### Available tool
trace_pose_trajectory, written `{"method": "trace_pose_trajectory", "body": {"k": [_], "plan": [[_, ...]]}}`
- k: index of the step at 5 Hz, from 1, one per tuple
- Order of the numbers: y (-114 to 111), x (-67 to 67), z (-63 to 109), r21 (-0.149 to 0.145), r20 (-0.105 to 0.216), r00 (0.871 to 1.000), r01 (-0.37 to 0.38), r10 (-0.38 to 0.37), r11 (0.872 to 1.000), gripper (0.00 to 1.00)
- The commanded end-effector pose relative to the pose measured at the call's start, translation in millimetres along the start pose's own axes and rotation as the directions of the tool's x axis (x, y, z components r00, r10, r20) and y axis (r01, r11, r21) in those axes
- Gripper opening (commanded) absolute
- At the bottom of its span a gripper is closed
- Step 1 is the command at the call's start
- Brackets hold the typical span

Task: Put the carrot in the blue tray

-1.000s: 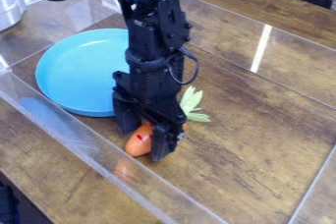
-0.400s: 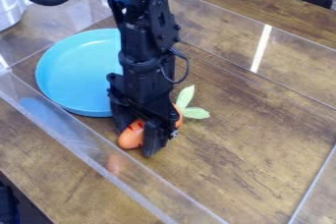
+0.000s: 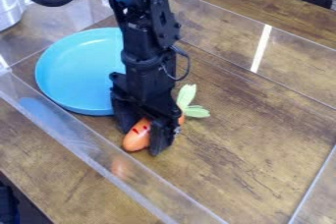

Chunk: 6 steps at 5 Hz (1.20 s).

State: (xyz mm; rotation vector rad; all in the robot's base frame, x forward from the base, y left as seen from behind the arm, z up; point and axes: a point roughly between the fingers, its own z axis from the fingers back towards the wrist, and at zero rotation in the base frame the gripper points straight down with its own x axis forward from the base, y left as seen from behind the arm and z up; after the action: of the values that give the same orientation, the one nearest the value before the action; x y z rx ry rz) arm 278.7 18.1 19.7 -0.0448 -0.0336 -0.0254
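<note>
Change: over the last second the arm barely shifted — it hung over the same spot as before, and the carrot looked to have shifted a little between the fingers.
Gripper: the gripper [image 3: 141,138] pointed straight down with its jaws spread wide, one dark finger on either side of the carrot's orange body; nothing was clamped.
Carrot: the carrot [image 3: 136,140] lay on the wooden table [image 3: 250,159], just off the near edge of the blue tray, its green top poking out to the right from behind the fingers.
Tray: the blue tray [image 3: 73,66] sat behind and to the left of the arm, with nothing in it that I could see.
Contact: whether the fingertips touched the carrot or the tabletop, I could not tell — the arm hid too much.
Meaning: to my eye the approach was finished and the grasp not yet made; closing, lifting and a short carry to the tray all remained.
</note>
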Motion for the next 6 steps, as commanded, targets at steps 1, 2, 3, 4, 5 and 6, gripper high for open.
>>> {"method": "trace_pose_trajectory", "body": {"k": [1, 2, 3, 4, 5, 6], "plan": [[8.3, 9.8, 6.9, -0.001, 0.036, 0.999, -0.024, 0.024, 1.000, 1.00], [10.4, 12.0, 6.2, -0.003, 0.033, 0.999, -0.029, 0.029, 1.000, 1.00], [13.3, 14.5, 5.0, -0.004, 0.027, 0.999, -0.038, 0.038, 0.999, 1.00], [14.2, 15.5, 4.0, 0.001, 0.019, 0.999, -0.040, 0.040, 0.999, 0.00], [14.9, 15.4, 8.2, 0.008, 0.017, 0.999, -0.035, 0.034, 0.999, 0.00], [15.6, 15.0, 13.5, 0.015, 0.015, 0.999, -0.028, 0.028, 0.999, 0.00]]}}
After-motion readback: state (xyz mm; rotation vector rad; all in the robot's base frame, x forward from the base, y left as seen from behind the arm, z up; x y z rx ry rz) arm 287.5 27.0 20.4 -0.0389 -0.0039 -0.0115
